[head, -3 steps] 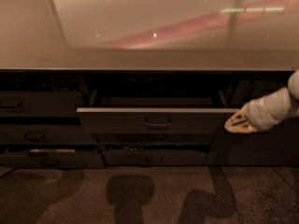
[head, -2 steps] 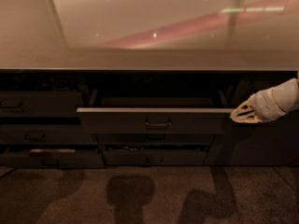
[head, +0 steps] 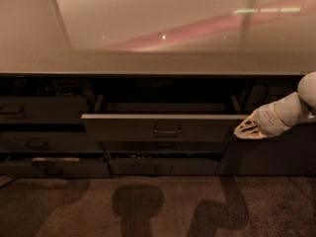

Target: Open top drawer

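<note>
The top drawer [head: 163,128] is the wide dark grey front in the middle of the cabinet. It stands pulled out toward me, with its small loop handle [head: 167,130] at the centre and its grey tray [head: 163,107] showing behind the front. My gripper [head: 248,129] is at the right, just beside the drawer front's right end, at the height of the front. It comes in on a white arm [head: 291,110] from the right edge. It holds nothing that I can see.
A glossy countertop [head: 148,58] runs above the drawers. Narrower drawer fronts [head: 39,110] stack at the left, the lowest [head: 54,166] slightly ajar. A low drawer [head: 163,166] sits under the open one. The floor [head: 148,206] in front shows shadows.
The gripper has moved slightly left, closer to the drawer front's right end. The drawer stays pulled out as before.
</note>
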`<state>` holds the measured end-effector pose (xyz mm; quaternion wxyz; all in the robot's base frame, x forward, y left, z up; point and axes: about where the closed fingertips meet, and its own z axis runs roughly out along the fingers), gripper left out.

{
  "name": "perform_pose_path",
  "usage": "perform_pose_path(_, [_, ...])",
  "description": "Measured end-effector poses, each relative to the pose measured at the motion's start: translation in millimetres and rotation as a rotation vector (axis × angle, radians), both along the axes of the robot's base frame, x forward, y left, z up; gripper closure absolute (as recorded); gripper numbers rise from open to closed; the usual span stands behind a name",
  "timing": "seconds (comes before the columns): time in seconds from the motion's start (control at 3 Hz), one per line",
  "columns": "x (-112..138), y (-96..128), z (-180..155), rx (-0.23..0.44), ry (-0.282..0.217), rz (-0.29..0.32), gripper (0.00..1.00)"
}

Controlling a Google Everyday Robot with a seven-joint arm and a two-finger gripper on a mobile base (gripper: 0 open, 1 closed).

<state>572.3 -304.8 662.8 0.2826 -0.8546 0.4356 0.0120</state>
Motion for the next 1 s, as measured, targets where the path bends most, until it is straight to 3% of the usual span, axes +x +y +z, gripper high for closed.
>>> perform_pose_path(0.33, [13, 12, 2, 0.037, 0.025, -0.013, 1.0])
perform_pose_path(0.67, [30, 37, 23, 0.037, 0.014, -0.025, 1.0])
perform_pose_path(1.0, [32, 67, 69, 0.013, -0.042, -0.036, 1.0])
